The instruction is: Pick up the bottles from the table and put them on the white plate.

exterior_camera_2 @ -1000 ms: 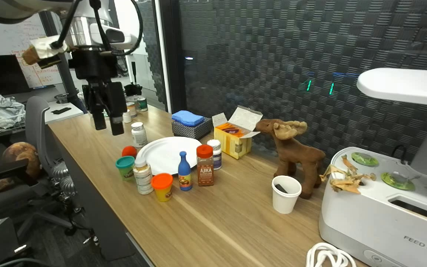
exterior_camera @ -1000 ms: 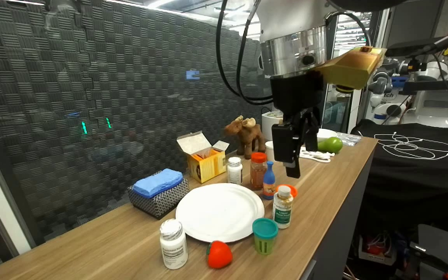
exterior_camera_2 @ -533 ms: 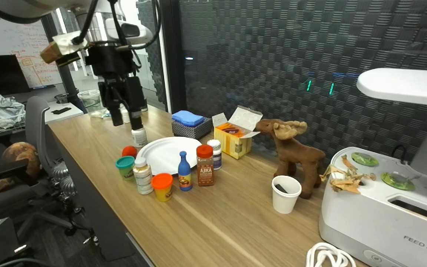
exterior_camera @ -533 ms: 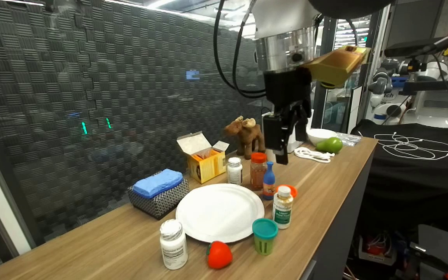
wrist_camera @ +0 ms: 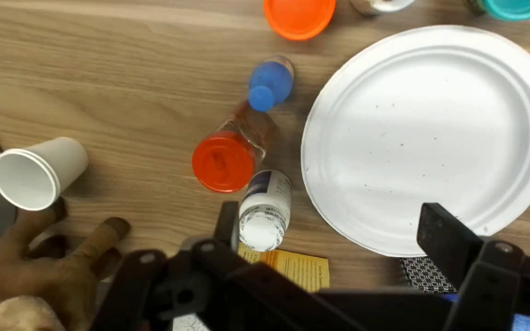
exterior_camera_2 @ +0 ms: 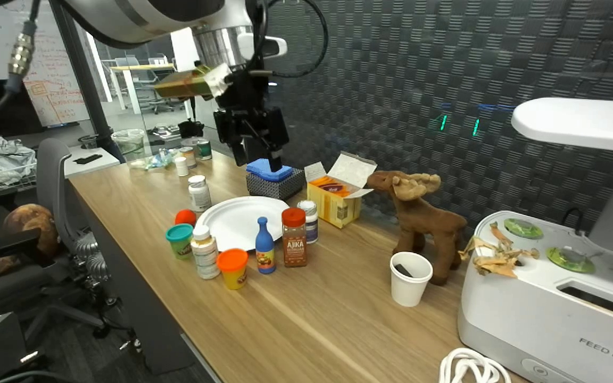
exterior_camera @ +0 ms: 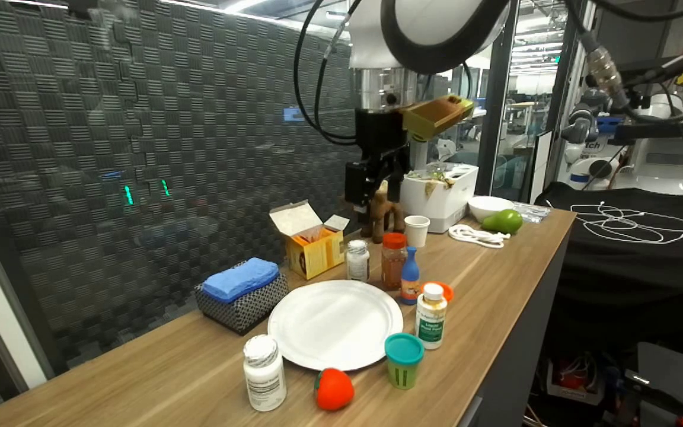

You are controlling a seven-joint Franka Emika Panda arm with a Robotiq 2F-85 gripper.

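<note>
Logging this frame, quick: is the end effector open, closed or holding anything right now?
End effector: open, holding nothing.

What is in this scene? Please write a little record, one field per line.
Gripper: open, holding nothing
White plate: on the table, no bottles on it yet
Blue bottle: upright, beside the red-capped jar
Green-labelled bottle: upright, near the teal-lidded tub
White bottle by the red object: upright
Yellow box: flaps open
Toy moose: brown, standing
</note>
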